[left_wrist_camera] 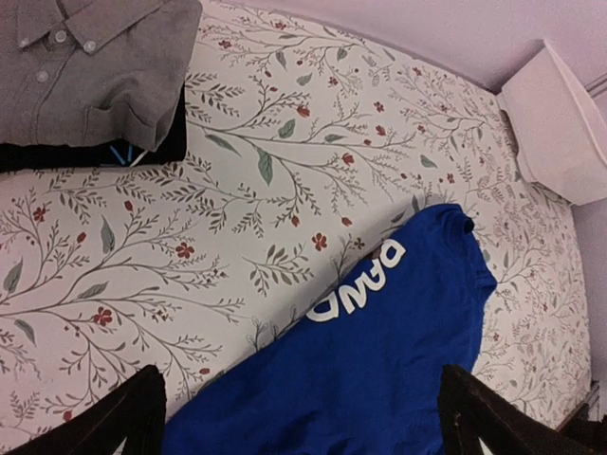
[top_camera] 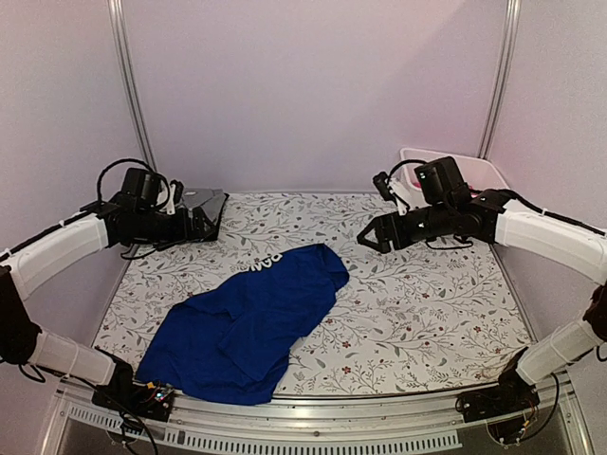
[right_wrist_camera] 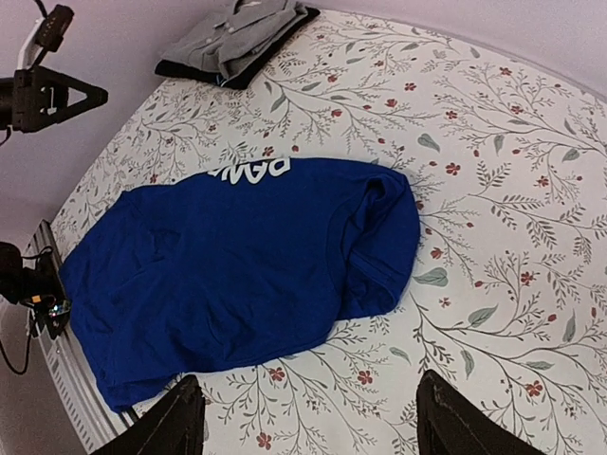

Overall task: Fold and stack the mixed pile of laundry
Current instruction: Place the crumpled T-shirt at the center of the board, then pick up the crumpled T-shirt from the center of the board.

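Note:
A royal-blue garment (top_camera: 248,318) with white print lies spread and rumpled from the table's middle to its front-left edge, also in the left wrist view (left_wrist_camera: 379,370) and the right wrist view (right_wrist_camera: 237,275). A folded grey collared shirt (top_camera: 204,201) (left_wrist_camera: 85,66) (right_wrist_camera: 242,33) rests on a dark folded garment (left_wrist_camera: 95,152) at the back left. My left gripper (top_camera: 211,226) (left_wrist_camera: 303,417) hovers open beside that stack, nothing between its fingers. My right gripper (top_camera: 368,239) (right_wrist_camera: 308,417) hangs open above the table, right of the blue garment's collar end, holding nothing.
A white plastic bin (top_camera: 465,166) (left_wrist_camera: 560,123) stands at the back right corner behind the right arm. The floral table covering (top_camera: 427,313) is bare to the right of the blue garment. Frame posts and pale walls enclose the table.

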Controlling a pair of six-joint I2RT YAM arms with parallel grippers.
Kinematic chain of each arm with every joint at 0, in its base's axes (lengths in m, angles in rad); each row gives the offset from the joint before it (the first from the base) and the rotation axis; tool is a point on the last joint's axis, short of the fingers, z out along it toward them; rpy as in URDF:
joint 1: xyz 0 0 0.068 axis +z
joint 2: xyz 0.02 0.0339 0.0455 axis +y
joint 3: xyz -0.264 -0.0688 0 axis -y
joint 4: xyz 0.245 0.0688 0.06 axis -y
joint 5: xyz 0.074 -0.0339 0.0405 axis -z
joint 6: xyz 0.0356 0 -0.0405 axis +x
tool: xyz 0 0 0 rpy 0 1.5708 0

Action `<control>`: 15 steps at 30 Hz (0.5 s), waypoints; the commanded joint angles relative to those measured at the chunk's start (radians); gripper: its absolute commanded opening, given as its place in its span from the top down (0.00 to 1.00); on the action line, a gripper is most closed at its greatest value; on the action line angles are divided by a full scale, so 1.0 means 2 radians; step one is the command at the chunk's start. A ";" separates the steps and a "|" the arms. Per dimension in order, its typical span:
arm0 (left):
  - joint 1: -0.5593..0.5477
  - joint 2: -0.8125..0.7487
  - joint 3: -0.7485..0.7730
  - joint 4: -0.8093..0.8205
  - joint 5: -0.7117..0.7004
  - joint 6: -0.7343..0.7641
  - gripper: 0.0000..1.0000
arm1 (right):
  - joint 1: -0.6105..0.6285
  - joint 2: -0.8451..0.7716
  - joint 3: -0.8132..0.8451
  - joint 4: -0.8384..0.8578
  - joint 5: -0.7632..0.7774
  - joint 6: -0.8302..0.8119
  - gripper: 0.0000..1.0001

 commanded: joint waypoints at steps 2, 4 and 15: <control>-0.003 0.015 -0.036 -0.068 0.011 -0.042 0.00 | 0.071 0.103 0.064 -0.027 -0.099 -0.112 0.25; -0.003 0.018 -0.044 -0.078 0.002 -0.059 0.00 | 0.092 0.165 0.107 -0.036 -0.120 -0.148 0.26; -0.005 0.031 -0.070 -0.114 0.005 -0.098 0.00 | 0.128 0.429 0.320 -0.067 -0.176 -0.146 0.31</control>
